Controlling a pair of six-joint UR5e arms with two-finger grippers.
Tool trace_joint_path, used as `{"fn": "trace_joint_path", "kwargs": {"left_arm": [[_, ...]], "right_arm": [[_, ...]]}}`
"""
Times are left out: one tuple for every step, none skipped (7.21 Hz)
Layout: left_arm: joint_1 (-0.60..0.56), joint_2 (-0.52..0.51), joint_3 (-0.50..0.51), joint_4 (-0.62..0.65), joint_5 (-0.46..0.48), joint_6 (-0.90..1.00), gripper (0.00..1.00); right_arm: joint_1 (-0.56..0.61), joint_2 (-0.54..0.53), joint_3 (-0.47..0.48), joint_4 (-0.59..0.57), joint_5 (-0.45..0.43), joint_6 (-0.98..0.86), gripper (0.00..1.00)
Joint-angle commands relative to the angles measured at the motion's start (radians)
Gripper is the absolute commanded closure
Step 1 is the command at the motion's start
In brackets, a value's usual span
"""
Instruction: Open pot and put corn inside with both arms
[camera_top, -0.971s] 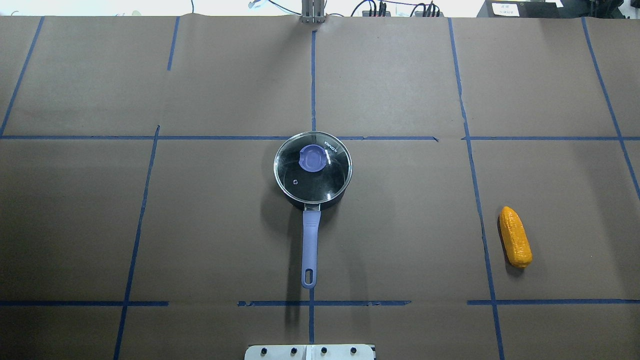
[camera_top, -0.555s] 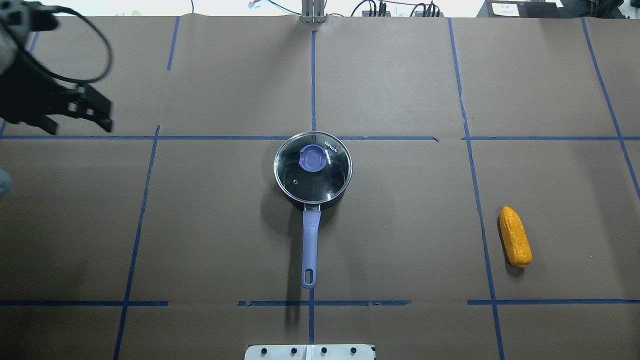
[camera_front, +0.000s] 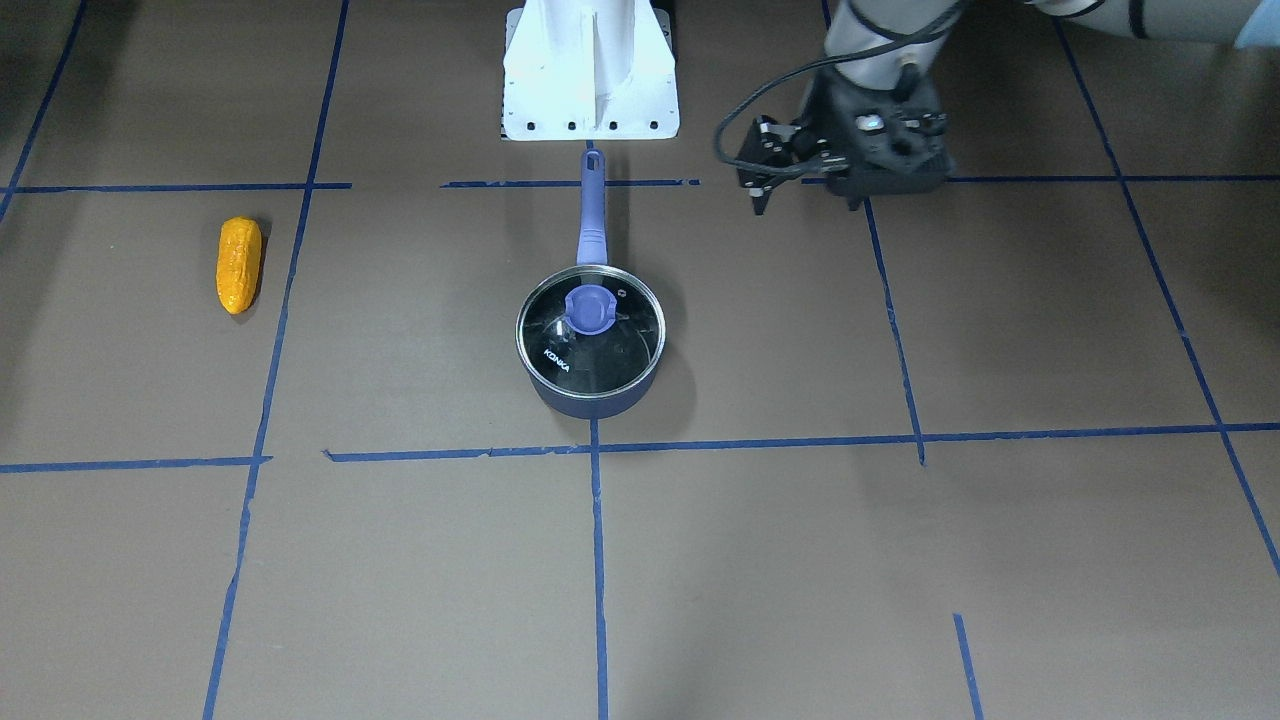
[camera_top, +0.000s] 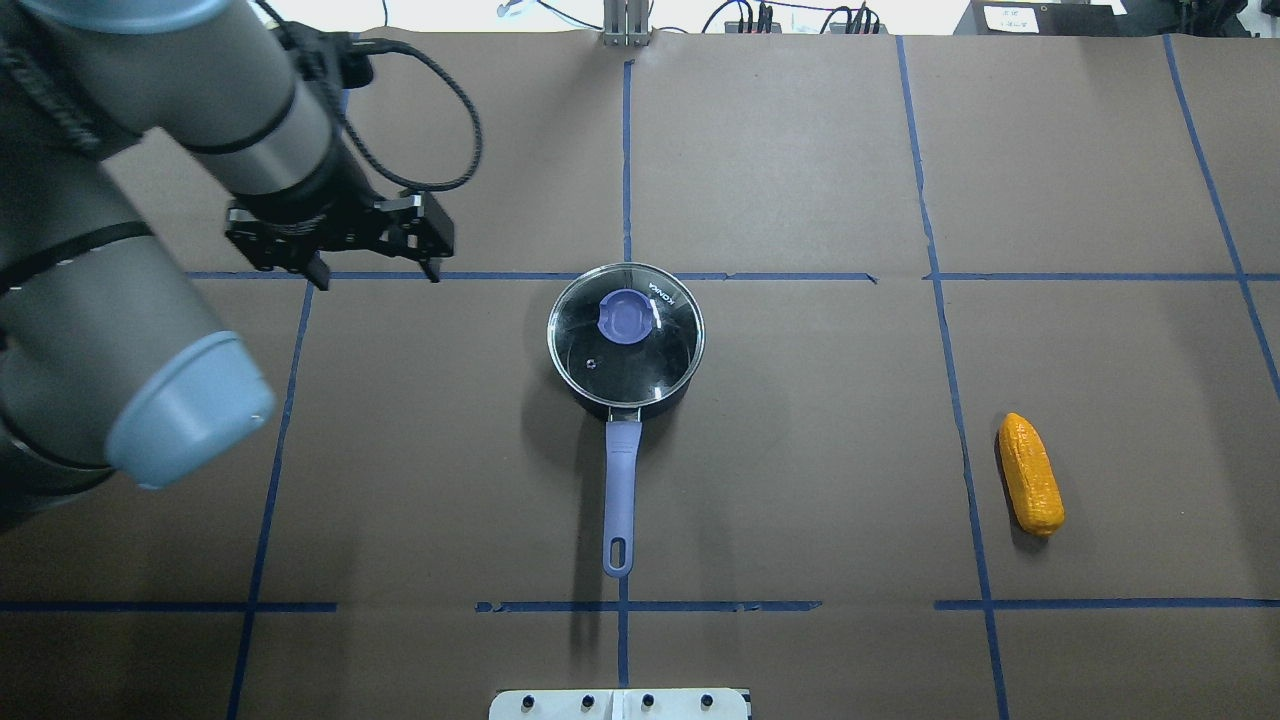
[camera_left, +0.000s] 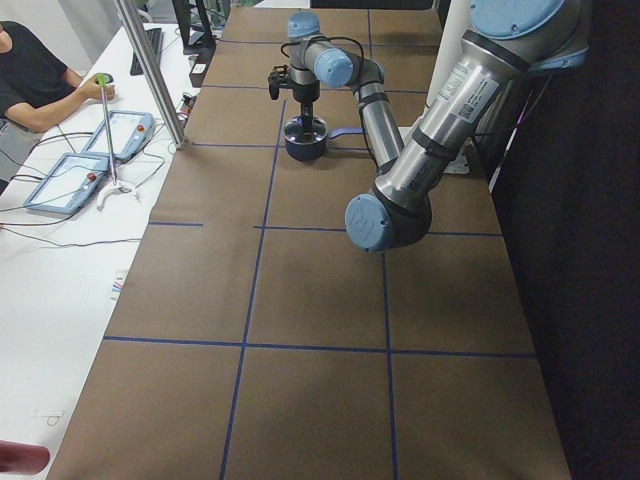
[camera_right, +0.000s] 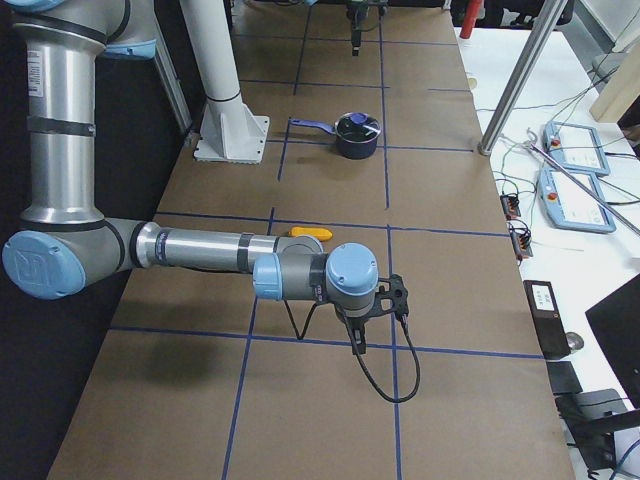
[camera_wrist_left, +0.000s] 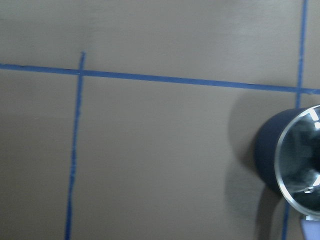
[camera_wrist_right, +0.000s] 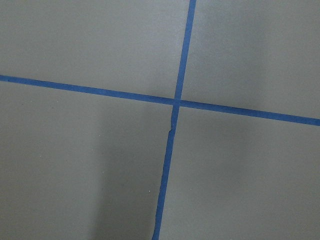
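Observation:
The pot (camera_top: 621, 470) stands mid-table, handle toward the robot's base, and also shows in the front view (camera_front: 590, 405). Its glass lid (camera_top: 625, 335) with a purple knob sits shut on it. The corn (camera_top: 1031, 487) lies on the paper far to the right, and in the front view (camera_front: 239, 265) at the left. My left gripper (camera_top: 377, 275) is open and empty, left of the pot and apart from it; it also shows in the front view (camera_front: 805, 200). My right gripper (camera_right: 355, 340) shows only in the exterior right view, past the corn (camera_right: 310, 234); I cannot tell whether it is open.
Brown paper with a grid of blue tape lines covers the table. The white base stand (camera_front: 590, 70) is at the robot's edge, just behind the handle's end. The left wrist view shows the pot's wall (camera_wrist_left: 267, 150) at its right edge. Operators' pendants (camera_right: 575, 200) lie beyond the table.
My left arm has come into the overhead view from the left and moved right, toward the pot. The pot, lid and corn have not moved.

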Motion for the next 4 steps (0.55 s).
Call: {"fn": "trace_joint_path", "kwargs": {"left_arm": [[0.082, -0.181, 0.187, 0.0, 0.062, -0.07, 0.0], [0.114, -0.233, 0.26, -0.015, 0.082, -0.082, 0.0], [0.146, -0.24, 0.283, -0.072, 0.126, -0.094, 0.0], [0.151, -0.246, 0.329, -0.116, 0.131, -0.096, 0.0]], "right_arm": [[0.0, -0.001, -0.007, 0.019, 0.0, 0.019, 0.0], [0.0, -0.001, -0.007, 0.019, 0.002, 0.021, 0.0], [0.0, -0.001, -0.007, 0.019, 0.002, 0.024, 0.0], [0.0, 0.002, -0.009, 0.017, 0.005, 0.024, 0.0]]}}
